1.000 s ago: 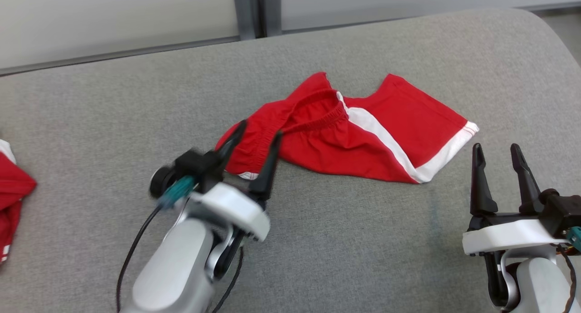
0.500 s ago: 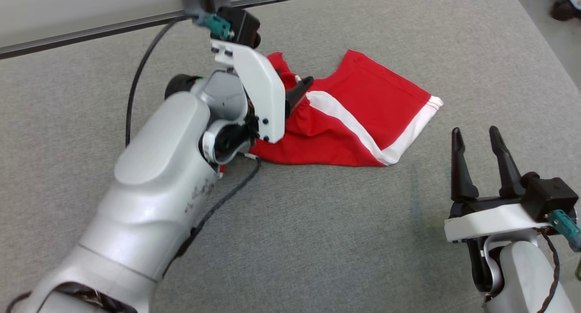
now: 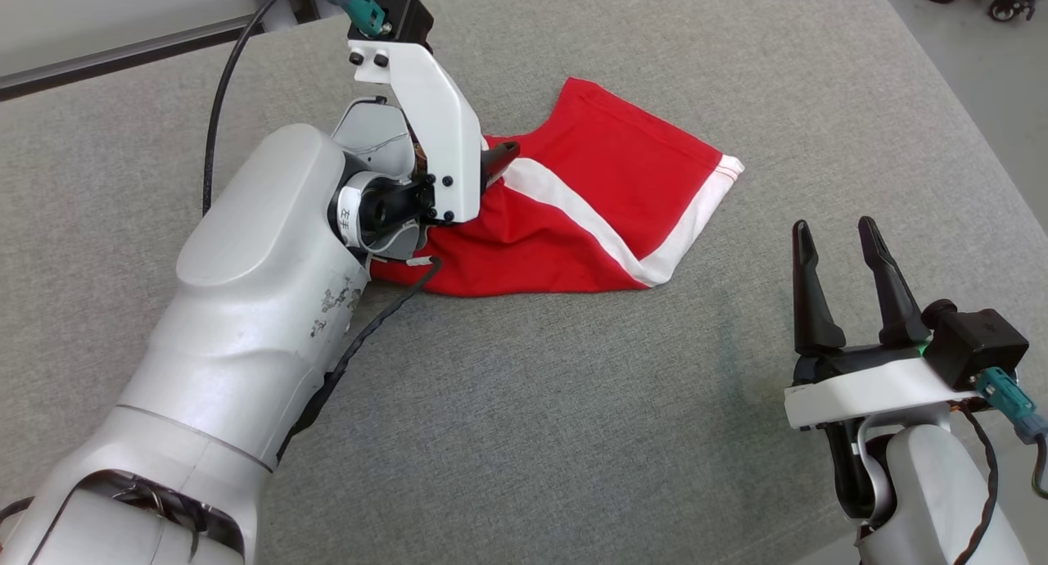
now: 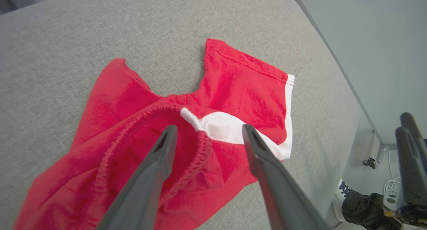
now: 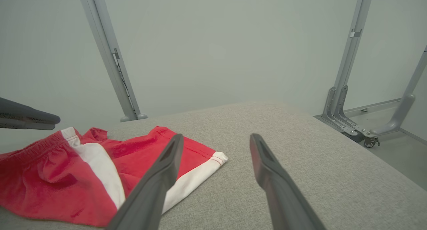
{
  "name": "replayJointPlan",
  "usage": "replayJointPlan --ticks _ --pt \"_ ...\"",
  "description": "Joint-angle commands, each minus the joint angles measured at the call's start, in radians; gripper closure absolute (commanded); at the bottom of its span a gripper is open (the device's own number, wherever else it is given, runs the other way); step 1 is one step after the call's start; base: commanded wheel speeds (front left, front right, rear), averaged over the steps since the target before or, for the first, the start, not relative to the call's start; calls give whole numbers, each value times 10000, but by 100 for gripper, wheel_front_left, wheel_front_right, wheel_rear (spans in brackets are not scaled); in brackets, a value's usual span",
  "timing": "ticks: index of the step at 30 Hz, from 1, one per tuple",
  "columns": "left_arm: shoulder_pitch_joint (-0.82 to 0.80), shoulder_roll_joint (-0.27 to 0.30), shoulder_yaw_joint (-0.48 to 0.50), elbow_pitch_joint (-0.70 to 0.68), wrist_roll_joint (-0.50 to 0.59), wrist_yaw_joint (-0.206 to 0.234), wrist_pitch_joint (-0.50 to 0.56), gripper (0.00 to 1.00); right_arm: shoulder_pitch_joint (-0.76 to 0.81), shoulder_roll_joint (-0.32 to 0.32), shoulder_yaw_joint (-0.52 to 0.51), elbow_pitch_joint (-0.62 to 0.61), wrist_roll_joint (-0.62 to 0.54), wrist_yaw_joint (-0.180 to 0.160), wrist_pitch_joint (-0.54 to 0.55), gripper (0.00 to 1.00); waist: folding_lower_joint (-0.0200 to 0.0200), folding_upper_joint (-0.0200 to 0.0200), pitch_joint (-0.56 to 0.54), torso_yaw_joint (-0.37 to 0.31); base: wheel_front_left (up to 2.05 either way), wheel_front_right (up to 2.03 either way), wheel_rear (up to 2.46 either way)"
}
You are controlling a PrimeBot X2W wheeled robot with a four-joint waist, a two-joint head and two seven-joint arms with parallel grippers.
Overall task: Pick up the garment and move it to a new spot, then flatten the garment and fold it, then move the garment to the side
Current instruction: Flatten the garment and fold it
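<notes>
Inspected at the pick-up step. Found the garment (image 3: 622, 164) lying crumpled toward the far middle of the grey bench (image 3: 573, 401). Recorded red cloth with a white stripe (image 3: 573, 209), white hem trim and a gathered elastic waistband (image 4: 201, 146) uppermost. Judged to be shorts rather than a shirt; saw no lettering. Not yet lifted or flattened.

Noted the left hand (image 4: 209, 130) with fingers apart, gripping nothing. Found it poised over the waistband, straddling the raised elastic ridge where the white stripe meets it. Judged deliberate: a thick gathered edge, easy to pinch and unlikely to slip. Could not tell whether the fingertips touch the cloth. Noted the left forearm (image 3: 262, 287) reaching over the garment's near-left part and hiding it in the head view.

Noted the right hand (image 3: 833, 225) with fingers apart, empty, held about level over bare bench, well apart from the garment. Judged parked clear of the left arm's reach and kept ready for the flattening.

Next needed: lower and close on the waistband. Risks flagged: pinching the layers unevenly, or dragging the bunch rather than lifting it.
</notes>
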Motion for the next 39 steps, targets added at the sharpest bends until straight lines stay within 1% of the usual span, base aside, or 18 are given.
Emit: replayJointPlan --ticks 1,5,13,20,21,22,23,27,30,32,33,36,39 --pt "-165 40 36 124 -101 110 64 0 -32 -20 20 29 83 -3 -12 0 0 0 65 -77 0 0 0" --pt "-338 40 -194 406 138 266 49 0 -83 -18 67 -9 228 -3 -12 0 0 0 164 -209 0 0 0" --pt "-553 57 -393 908 307 205 -12 0 -107 -19 86 -31 393 -3 -12 0 0 0 272 -382 0 0 0" --pt "-663 25 -387 1290 197 310 -108 0 -118 -19 154 -90 477 -3 -12 0 0 0 348 -447 0 0 0" --pt "-686 18 -378 1343 170 333 -129 10 -135 -17 168 -103 496 -3 -12 0 0 0 370 -454 0 0 0" --pt "-722 12 -403 1392 180 358 -148 65 -146 -19 176 -116 510 -3 -12 0 0 0 393 -460 0 0 0" --pt "-768 13 -430 1439 216 361 -185 100 -143 -19 178 -129 525 -3 -12 0 0 0 419 -462 0 0 0" --pt "-860 11 -417 1559 156 248 -318 100 -131 -19 124 -158 564 -3 -12 0 0 0 502 -392 0 0 0" --pt "-822 5 -301 1439 36 37 -639 100 -55 -19 -55 -137 509 -3 -12 0 0 0 438 -170 0 0 0" --pt "-687 -9 -231 1233 -130 -216 -858 100 1 -11 -157 -54 402 -2 -12 0 0 0 331 81 0 0 0" --pt "-687 -9 -231 1233 -130 -216 -858 100 1 -11 -157 -54 402 -2 -12 0 0 0 331 81 0 0 0" --pt "-131 -15 70 828 -741 -539 -1025 100 96 -25 -359 157 212 -3 -12 0 0 0 -8 571 0 0 0" --pt "312 75 114 225 -994 -761 -1198 100 159 -19 -520 536 45 -2 -12 0 0 0 -283 1191 0 0 0"
